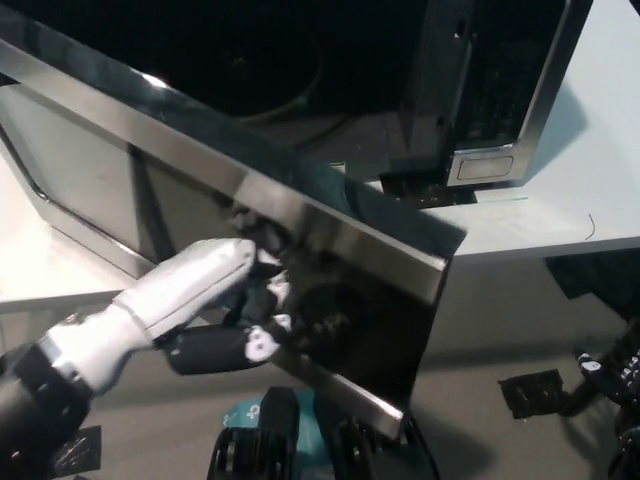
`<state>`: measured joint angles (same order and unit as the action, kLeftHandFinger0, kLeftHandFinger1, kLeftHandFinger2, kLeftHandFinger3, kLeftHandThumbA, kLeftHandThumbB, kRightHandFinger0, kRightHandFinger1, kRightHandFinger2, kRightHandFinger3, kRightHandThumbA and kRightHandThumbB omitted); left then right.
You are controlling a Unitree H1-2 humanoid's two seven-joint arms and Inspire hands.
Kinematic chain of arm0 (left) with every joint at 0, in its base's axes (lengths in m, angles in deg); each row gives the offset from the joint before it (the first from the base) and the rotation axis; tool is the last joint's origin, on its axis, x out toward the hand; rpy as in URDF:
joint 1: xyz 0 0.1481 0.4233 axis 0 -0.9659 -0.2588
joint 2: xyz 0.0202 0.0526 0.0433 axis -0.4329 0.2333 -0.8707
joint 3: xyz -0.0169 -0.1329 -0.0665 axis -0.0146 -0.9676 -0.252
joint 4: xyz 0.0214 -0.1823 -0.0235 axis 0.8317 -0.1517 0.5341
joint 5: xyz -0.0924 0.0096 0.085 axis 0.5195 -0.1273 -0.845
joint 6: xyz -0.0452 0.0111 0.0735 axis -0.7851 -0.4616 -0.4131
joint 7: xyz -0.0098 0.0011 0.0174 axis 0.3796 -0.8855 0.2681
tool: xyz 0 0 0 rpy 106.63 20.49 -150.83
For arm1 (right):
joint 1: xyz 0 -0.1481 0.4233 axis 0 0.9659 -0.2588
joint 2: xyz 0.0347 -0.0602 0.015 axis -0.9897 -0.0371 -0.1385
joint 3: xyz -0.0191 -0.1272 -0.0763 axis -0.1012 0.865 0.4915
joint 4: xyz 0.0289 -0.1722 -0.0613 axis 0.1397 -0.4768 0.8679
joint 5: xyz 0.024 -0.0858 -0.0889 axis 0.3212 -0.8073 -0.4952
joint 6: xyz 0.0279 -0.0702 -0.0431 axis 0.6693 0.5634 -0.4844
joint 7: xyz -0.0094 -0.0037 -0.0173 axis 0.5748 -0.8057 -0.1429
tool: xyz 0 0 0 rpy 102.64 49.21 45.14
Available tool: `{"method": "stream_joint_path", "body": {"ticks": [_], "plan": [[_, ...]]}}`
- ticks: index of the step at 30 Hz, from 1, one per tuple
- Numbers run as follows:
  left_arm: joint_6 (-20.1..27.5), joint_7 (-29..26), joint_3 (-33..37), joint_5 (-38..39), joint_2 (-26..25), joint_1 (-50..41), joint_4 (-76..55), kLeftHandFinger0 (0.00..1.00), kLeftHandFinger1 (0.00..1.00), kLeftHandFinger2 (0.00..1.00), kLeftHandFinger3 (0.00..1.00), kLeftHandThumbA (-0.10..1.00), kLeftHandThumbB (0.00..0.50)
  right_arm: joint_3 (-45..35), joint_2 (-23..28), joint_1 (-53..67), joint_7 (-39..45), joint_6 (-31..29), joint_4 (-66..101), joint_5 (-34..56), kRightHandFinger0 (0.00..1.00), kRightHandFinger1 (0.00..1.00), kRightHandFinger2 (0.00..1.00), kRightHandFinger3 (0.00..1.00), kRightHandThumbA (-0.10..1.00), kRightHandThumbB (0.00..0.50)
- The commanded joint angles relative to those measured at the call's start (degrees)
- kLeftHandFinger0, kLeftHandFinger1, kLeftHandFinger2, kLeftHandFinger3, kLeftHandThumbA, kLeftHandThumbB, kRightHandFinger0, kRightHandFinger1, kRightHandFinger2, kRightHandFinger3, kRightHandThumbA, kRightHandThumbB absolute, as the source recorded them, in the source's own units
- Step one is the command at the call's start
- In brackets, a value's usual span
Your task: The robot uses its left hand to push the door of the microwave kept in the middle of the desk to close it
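White left hand (205, 300), fingers curled, presses the glossy dark steel-edged microwave door (330, 270); cavity lies beyond.

I had only one view, from the camera on my head, and it looked steeply down and forward. It sat close: the microwave (480, 90) filled the top of the frame and its door (300, 250) cut slantwise across the middle. The pale surface (590, 180) ran off to my right, with the floor below it. My left hand (215, 300) showed at the lower left.
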<state>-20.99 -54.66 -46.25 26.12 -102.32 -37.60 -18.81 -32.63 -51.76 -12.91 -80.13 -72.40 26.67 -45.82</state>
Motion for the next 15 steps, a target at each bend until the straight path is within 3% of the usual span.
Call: {"method": "stream_joint_path", "body": {"ticks": [1,4,7,8,10,11,15], "plan": [[-1.2,6.0,0.2,-6.6,0.8,3.2,1.8,0.00,0.01,0.26,0.24,-0.10,0.070,0.4,1.1,-0.5,-0.3,-2.5,0.5,0.1,0.88,0.86,0.93,0.94,0.80,0.003],[-1.2,6.5,0.3,-9.6,0.8,7.8,8.7,0.00,0.10,0.31,0.27,-0.10,0.065,0.5,0.9,-0.1,-0.5,-2.0,0.8,0.1,0.87,0.85,0.91,0.92,0.78,0.000],[-1.2,4.2,1.2,-11.2,0.2,10.6,13.5,0.00,0.09,0.28,0.22,-0.10,0.050,0.4,0.5,0.7,-0.2,-1.6,1.3,0.6,0.85,0.83,0.89,0.93,0.79,0.000],[-1.2,3.6,1.4,-10.9,0.1,11.2,14.5,0.00,0.10,0.32,0.25,-0.10,0.045,0.4,0.5,0.9,-0.2,-1.4,1.5,0.6,0.85,0.84,0.89,0.93,0.80,0.000],[0.8,0.8,1.5,-11.3,0.1,14.8,21.3,0.01,0.26,0.49,0.47,-0.10,0.043,0.7,0.6,1.4,-0.3,-1.1,1.7,0.2,0.82,0.81,0.86,0.91,0.80,0.000],[1.9,0.0,1.9,-12.2,0.0,15.4,22.8,0.00,0.29,0.52,0.50,-0.10,0.047,0.8,0.6,1.7,-0.3,-0.9,1.9,0.1,0.82,0.81,0.86,0.92,0.80,0.000],[7.1,-4.2,2.2,-14.8,-0.1,19.6,33.5,0.00,0.26,0.50,0.48,-0.10,0.061,0.5,0.7,2.3,0.5,-2.1,1.5,1.0,0.87,0.85,0.90,0.95,0.79,0.000]]}}
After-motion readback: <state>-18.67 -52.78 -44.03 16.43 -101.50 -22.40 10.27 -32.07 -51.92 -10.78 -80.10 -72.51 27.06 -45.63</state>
